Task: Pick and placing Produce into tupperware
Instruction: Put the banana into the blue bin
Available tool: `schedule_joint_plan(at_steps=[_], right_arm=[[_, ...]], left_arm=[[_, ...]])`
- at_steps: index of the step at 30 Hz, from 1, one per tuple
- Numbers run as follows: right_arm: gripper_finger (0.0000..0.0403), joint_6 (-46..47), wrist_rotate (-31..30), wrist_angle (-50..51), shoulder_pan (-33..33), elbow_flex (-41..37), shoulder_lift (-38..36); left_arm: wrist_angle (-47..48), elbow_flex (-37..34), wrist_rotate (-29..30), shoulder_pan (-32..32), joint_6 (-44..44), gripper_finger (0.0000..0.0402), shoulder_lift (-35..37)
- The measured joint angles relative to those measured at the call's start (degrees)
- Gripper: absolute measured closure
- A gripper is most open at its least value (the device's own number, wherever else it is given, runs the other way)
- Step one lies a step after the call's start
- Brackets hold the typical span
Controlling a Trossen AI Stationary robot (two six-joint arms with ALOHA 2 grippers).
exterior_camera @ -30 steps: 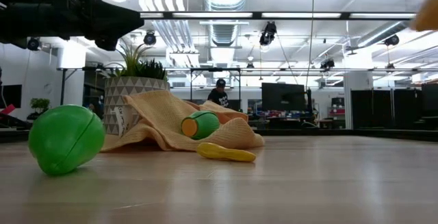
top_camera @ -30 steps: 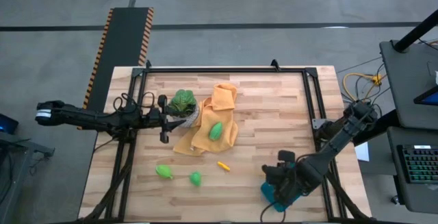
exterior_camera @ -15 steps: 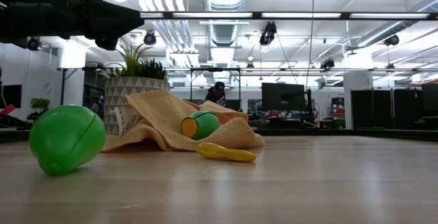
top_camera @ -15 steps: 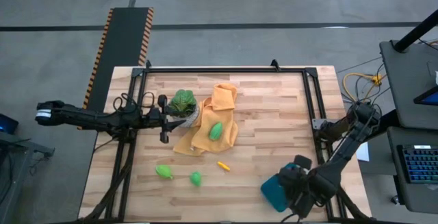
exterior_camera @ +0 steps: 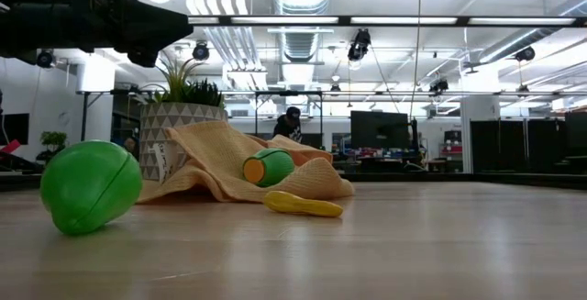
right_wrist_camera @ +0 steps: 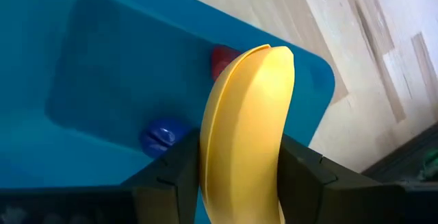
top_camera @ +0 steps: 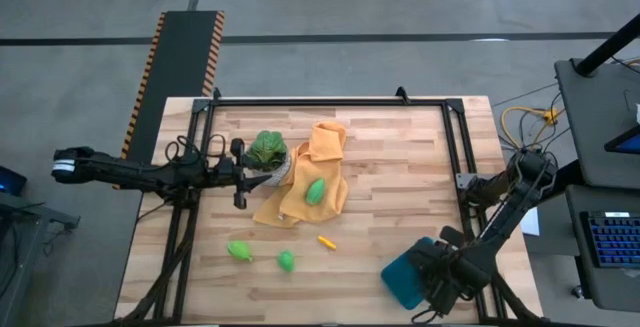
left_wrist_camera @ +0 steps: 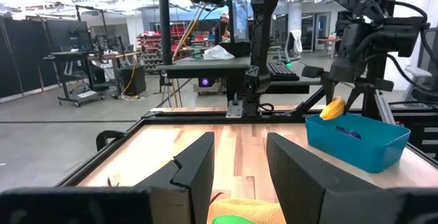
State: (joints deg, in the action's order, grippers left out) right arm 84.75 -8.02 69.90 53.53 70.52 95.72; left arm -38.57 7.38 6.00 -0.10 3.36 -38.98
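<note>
Right gripper [right_wrist_camera: 239, 176] is pinching the yellow banana [right_wrist_camera: 245, 135] between its fingers, hanging just above the teal tupperware [top_camera: 403, 277] at the table's near right corner. Inside the tupperware a small red piece [right_wrist_camera: 220, 59] and a blue piece [right_wrist_camera: 162, 136] are lying. Farther in, two green pieces [top_camera: 239, 250] [top_camera: 286, 260] and an orange-yellow piece [top_camera: 326, 240] are sitting on the wood. Beyond them, a third green piece [top_camera: 315, 190] is resting on the orange cloth [top_camera: 325, 147] beside the potted plant [top_camera: 267, 149]. Left gripper [left_wrist_camera: 239, 162] is waiting with fingers spread near the plant.
</note>
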Motion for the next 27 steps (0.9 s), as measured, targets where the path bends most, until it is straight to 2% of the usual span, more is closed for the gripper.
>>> schedule_joint_plan(at_steps=[12,20,27], right_arm=[[0.0261,2.72,0.19,-8.58,0.47,-6.93,0.02],[0.0260,3.80,0.75,-9.28,0.47,-9.00,0.04],[0.0220,3.79,0.49,-9.26,0.47,-8.53,0.04]], left_arm=[[-0.48,0.20,0.02,0.02,0.30,0.0281,0.11],[-0.64,0.20,0.02,0.02,0.31,0.0281,0.11],[-0.63,0.17,0.02,0.02,0.27,0.0281,0.11]])
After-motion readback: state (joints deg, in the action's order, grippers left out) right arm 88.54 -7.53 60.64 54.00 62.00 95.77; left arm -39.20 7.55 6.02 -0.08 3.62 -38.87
